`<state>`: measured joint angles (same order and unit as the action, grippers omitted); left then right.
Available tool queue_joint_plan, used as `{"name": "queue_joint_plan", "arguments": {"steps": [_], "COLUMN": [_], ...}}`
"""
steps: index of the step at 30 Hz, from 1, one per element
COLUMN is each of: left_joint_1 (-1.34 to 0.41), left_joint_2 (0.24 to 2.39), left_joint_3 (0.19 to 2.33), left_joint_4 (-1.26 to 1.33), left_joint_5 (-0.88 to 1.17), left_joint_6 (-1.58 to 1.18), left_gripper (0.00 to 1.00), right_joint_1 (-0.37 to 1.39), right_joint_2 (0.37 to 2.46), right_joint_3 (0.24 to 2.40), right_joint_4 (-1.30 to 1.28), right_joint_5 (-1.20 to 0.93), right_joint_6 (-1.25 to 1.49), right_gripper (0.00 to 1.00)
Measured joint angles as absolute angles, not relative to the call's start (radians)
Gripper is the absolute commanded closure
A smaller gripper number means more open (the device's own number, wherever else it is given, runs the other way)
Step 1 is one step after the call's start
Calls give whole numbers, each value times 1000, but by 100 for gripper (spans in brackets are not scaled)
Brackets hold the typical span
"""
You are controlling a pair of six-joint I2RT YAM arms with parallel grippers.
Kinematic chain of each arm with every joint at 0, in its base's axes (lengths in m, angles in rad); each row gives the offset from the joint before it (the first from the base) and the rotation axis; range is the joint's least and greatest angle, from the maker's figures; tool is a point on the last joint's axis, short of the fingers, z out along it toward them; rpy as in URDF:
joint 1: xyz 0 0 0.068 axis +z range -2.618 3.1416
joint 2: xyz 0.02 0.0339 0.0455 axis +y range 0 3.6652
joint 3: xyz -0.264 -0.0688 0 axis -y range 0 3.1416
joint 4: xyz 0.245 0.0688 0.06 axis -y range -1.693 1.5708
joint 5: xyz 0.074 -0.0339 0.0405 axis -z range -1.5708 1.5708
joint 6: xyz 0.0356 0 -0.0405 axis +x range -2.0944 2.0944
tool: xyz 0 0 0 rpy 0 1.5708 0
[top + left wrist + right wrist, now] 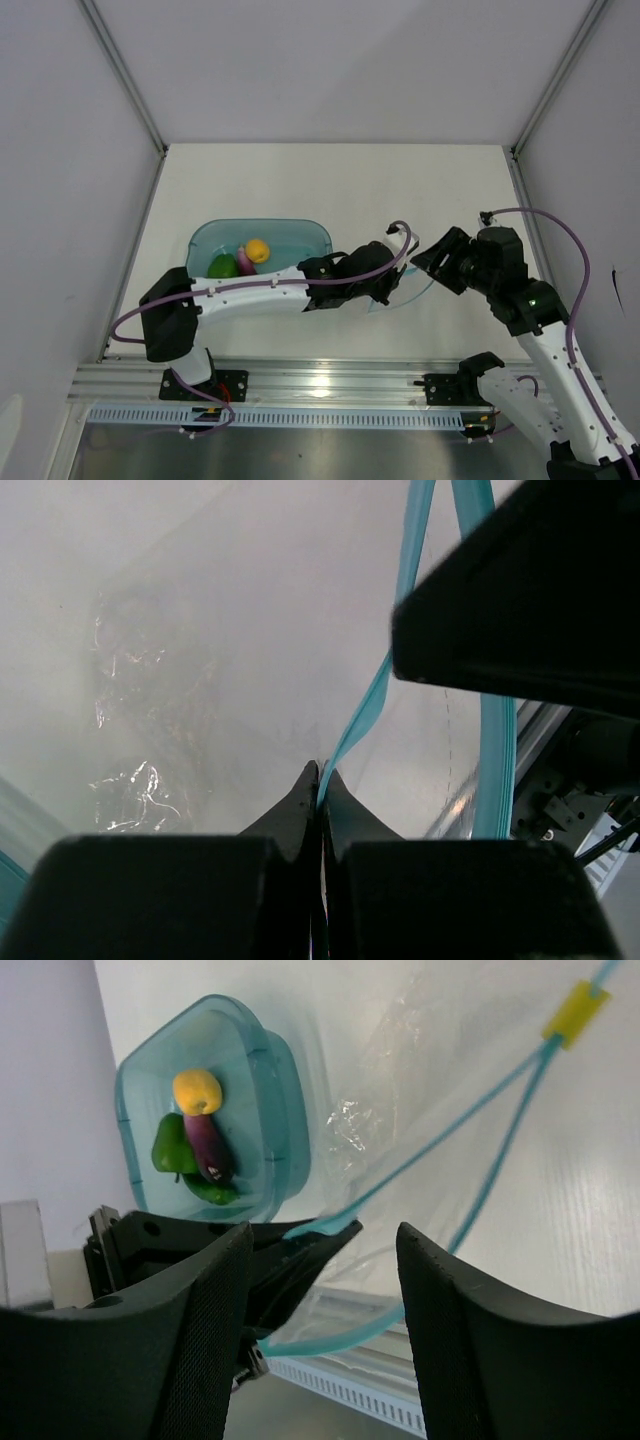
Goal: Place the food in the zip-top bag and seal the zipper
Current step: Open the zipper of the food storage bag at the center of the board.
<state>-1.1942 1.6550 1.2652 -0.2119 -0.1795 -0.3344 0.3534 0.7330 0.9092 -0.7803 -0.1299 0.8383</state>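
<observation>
My left gripper (320,778) pinches the zipper (362,710); my right gripper (322,1245) hangs spread (only its cam catches the yellow slider (575,1012)).

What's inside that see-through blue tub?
The tub holds a yellow fruit, a green vegetable and a purple piece lying over it; the green one's middle is covered.

We see a crinkly, glossy clear plastic zip-top bag (400,1090) with a smooth teal zipper (357,720), a translucent plastic tray (290,1150), glossy food (208,1145) and a matt white bench (330,180).
</observation>
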Motion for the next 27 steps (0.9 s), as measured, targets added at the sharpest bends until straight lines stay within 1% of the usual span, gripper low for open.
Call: {"name": "queue_joint_plan", "arguments": {"steps": [6,10,13,19,20,21,23,25,27], "left_joint_1": [-1191,-1190,-1190,-1190,-1190,-1190,-1190,-1190,-1190], "left_joint_2": [1655,1655,1655,1657,1659,1661,1667,1672,1675], "left_joint_3": [1314,1341,1357,1371,1372,1372,1373,1373,1373], "left_joint_4": [-229,-237,-243,-247,-248,-248,-249,-250,-250], "left_joint_5": [-179,-180,-180,-180,-180,-180,-180,-181,-183], "left_joint_6": [-348,-354,-360,-367,-367,-367,-367,-367,-368], "left_gripper": [100,100,99,100,99,100,99,100,99], "right_joint_1": [355,355,355,355,355,355,355,355,355], "right_joint_2": [722,694,678,674,668,663,648,634,605], "right_joint_3": [974,976,968,971,976,983,1013,1049,1080], "right_joint_4": [-887,-943,-962,-975,-975,-974,-978,-987,-1000], "right_joint_5": [-110,-89,-78,-79,-83,-87,-87,-69,-32], "right_joint_6": [773,761,759,759,759,759,760,759,750], "right_gripper": [39,39,41,41,38,31,13,1,0]}}
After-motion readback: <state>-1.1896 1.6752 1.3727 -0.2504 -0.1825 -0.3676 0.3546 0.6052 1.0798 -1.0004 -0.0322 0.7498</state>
